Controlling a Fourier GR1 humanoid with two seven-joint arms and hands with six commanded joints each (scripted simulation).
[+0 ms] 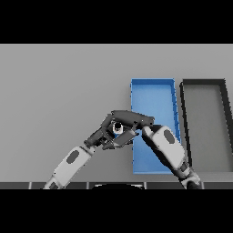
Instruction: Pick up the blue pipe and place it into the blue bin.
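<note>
Head view: blue pipe (118, 128) pinched in right hand (129, 119) (left edge of blue bin (152, 93)); left hand (105, 135) alongside, grip unclear; black bin (205, 123) rightward.

We see a grey bench (59, 91) with two bins on it.

On our right side a blue bin (152, 91) rests flat on the bench, and a dark bin (205, 123) with a grey floor sits just beside it, further right, their long sides running parallel; the rest of the surface is plain grey.
</note>
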